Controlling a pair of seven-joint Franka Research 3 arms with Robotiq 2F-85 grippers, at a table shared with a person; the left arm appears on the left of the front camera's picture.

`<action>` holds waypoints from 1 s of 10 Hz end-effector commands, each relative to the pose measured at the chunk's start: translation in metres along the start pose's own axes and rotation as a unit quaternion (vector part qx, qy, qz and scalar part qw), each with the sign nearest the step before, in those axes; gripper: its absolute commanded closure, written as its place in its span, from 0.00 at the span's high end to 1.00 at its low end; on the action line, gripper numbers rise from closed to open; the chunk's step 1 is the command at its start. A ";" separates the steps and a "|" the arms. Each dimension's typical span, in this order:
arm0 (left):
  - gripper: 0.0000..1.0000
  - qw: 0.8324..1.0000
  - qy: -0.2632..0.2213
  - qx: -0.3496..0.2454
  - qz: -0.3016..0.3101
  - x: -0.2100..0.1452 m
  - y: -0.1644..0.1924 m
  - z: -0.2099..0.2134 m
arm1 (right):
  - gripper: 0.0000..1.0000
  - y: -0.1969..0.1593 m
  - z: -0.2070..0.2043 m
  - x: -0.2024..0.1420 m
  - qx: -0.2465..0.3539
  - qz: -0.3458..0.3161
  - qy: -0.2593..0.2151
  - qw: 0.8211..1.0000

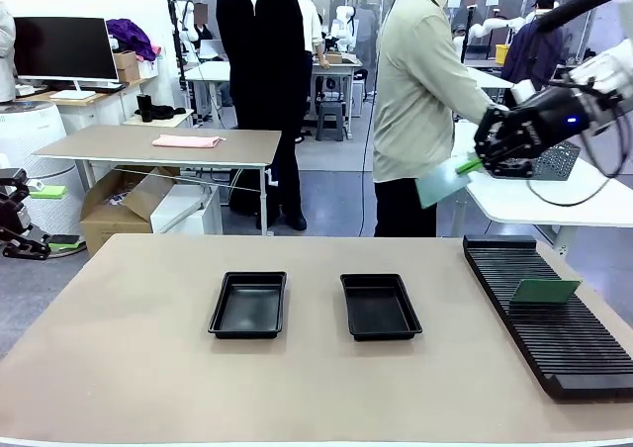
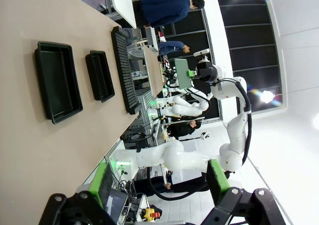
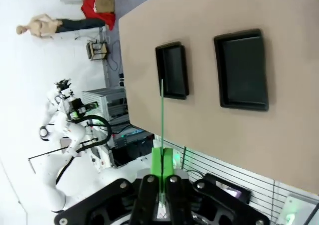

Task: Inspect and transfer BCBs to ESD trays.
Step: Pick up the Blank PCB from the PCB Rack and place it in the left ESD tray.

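Two black ESD trays (image 1: pixel 249 305) (image 1: pixel 380 307) lie side by side mid-table, both holding nothing. My right gripper (image 1: pixel 492 153) hangs high above the table's far right, shut on a green BCB (image 1: pixel 440 180) that slants down to its left. In the right wrist view the gripper (image 3: pixel 162 161) pinches that BCB (image 3: pixel 162 120) edge-on, with both trays (image 3: pixel 172 70) (image 3: pixel 242 68) below. Another BCB (image 1: pixel 544 291) stands in the black slotted rack (image 1: pixel 539 338). My left gripper (image 1: pixel 51 217) waits open off the table's left edge; its fingers (image 2: pixel 102 182) are spread wide with nothing between them.
A person in a beige shirt (image 1: pixel 420 91) stands beyond the far edge, just left of my right gripper. A grey mesh basket (image 1: pixel 559 160) sits on the white table behind it. Bare tabletop (image 1: pixel 129 368) surrounds the trays.
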State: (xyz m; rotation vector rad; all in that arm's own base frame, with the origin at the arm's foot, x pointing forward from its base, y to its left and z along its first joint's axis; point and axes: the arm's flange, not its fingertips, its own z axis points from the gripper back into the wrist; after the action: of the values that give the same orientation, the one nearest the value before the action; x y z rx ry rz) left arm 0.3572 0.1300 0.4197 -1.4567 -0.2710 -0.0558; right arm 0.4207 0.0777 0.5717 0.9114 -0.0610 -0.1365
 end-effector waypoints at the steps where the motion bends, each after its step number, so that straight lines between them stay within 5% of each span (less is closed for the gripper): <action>1: 1.00 1.000 -0.004 -0.003 -0.001 0.001 -0.001 0.000 | 0.02 0.016 -0.025 0.015 0.022 0.020 0.007 1.000; 10: 1.00 1.000 -0.004 -0.003 -0.001 0.001 -0.001 0.000 | 0.02 0.031 -0.175 0.039 0.086 0.034 0.020 0.996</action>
State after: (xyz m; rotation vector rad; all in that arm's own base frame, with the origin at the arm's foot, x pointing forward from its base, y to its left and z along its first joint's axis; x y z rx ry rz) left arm 0.3572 0.1300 0.4198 -1.4567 -0.2710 -0.0559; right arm 0.4752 0.2176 0.4940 1.0458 -0.0396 -0.0677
